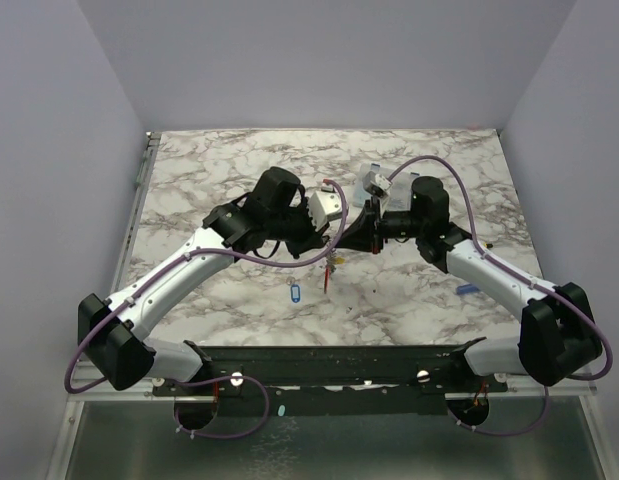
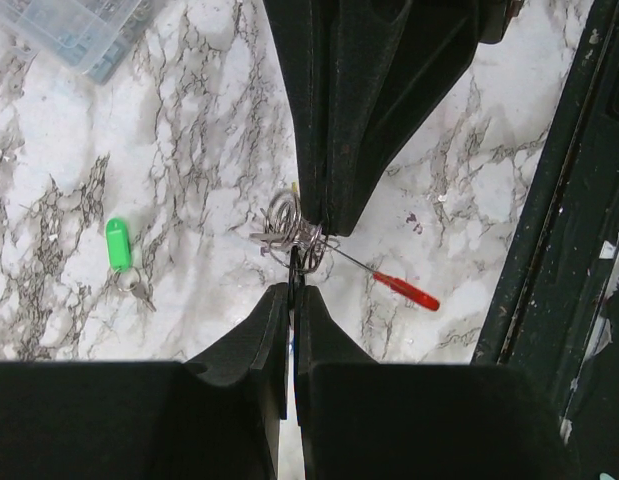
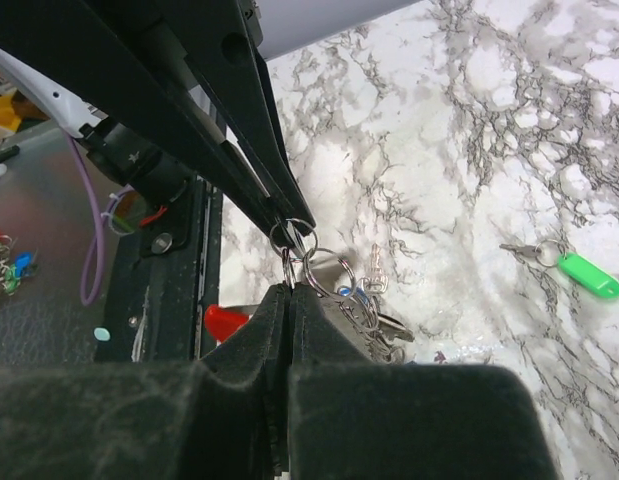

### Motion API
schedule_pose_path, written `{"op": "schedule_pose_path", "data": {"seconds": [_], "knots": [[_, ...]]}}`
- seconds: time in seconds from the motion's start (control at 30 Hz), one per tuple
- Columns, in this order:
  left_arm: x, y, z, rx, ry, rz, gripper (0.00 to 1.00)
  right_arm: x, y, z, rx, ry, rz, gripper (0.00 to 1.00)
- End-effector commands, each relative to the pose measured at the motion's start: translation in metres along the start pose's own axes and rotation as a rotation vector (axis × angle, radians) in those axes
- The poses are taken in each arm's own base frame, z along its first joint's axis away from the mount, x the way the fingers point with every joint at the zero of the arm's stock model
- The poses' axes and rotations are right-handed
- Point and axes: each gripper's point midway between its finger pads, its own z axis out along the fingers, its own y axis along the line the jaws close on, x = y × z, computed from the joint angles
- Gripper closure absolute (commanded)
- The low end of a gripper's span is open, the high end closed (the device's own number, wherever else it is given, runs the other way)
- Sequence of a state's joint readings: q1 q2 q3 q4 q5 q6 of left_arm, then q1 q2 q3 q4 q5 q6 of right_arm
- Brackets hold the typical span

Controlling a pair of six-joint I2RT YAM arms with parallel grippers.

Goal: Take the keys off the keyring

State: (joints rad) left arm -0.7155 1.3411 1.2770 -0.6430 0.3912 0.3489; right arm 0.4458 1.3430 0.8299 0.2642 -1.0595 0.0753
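Observation:
My two grippers meet tip to tip above the middle of the table, the left gripper (image 1: pixel 334 240) and the right gripper (image 1: pixel 357 238). In the left wrist view my left gripper (image 2: pixel 292 285) is shut on the thin wire keyring (image 2: pixel 294 240), and the right gripper's fingers (image 2: pixel 334 150) come down from above onto the same cluster. In the right wrist view my right gripper (image 3: pixel 292 290) is shut on the keyring (image 3: pixel 292 240). Linked rings, small metal keys (image 3: pixel 375 272) and a red tag hang beside it. The bunch (image 1: pixel 332 262) dangles under the grippers.
A green-tagged key (image 2: pixel 118 245) lies loose on the marble, also in the right wrist view (image 3: pixel 589 275). A blue-tagged key (image 1: pixel 295 292) lies nearer the front. A red tag hangs below the grippers. A clear compartment box (image 1: pixel 374 183) stands at the back. The black rail (image 1: pixel 339 360) runs along the front edge.

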Motion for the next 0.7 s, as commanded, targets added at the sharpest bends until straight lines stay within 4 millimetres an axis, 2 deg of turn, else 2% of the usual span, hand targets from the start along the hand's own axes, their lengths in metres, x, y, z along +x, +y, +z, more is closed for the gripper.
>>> {"op": "schedule_pose_path", "data": {"seconds": [0.0,0.27,0.43,0.67], "knots": [[0.023,-0.002,-0.008,0.008,0.059,0.011,1.0,-0.003,-0.003,-0.004,0.008,0.007,-0.021,0.99],[0.02,-0.02,-0.014,0.148,0.004,0.055,1.0,-0.002,0.017,-0.005,-0.116,0.006,-0.042,0.99],[0.027,-0.015,-0.013,0.135,0.019,0.085,1.0,-0.008,0.019,-0.005,-0.121,-0.001,-0.051,0.99],[0.031,-0.022,-0.011,0.165,0.005,0.086,1.0,-0.019,0.021,-0.002,-0.135,-0.062,-0.038,0.99]]}}
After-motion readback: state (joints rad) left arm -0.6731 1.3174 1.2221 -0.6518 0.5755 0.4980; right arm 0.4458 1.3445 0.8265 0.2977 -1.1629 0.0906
